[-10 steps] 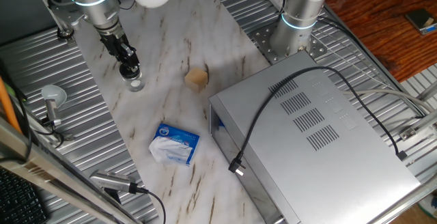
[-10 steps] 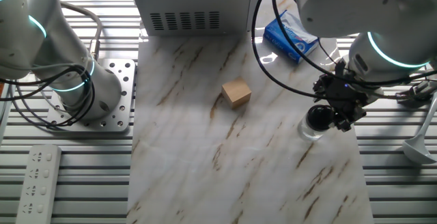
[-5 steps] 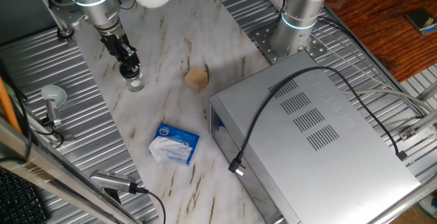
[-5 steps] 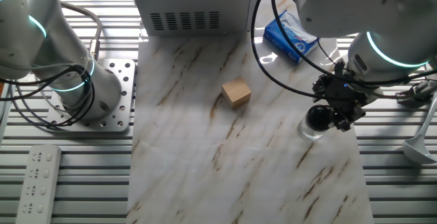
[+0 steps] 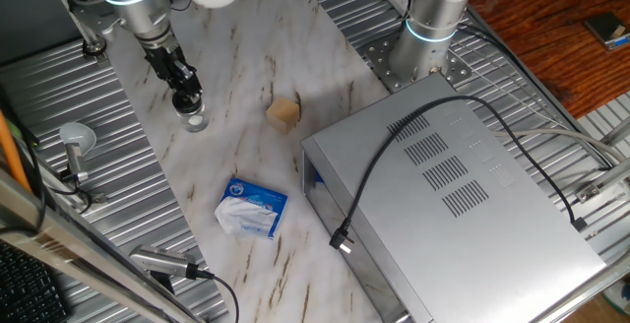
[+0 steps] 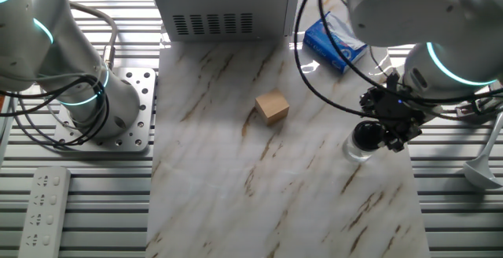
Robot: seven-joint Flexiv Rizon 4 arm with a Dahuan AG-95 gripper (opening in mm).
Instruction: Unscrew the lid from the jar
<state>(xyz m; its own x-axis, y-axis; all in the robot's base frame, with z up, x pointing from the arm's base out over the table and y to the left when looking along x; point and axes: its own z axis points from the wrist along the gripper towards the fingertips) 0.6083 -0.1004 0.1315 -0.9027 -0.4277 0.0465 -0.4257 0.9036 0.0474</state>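
No readable writing on the blue-and-white packet (image 5: 252,208), gripper (image 6: 376,135) clenched on the black lid (image 6: 365,134), jar (image 6: 355,149) near the marble table (image 6: 236,195) edge, tan cube (image 6: 272,108) well apart.

A robotics lab: a marble-patterned worktop (image 5: 246,156) sits on ribbed aluminium rails (image 5: 128,215) between two bolted-down arm bases (image 6: 102,112), beside a vented grey equipment box (image 5: 453,195) with trailing cables (image 5: 394,165).
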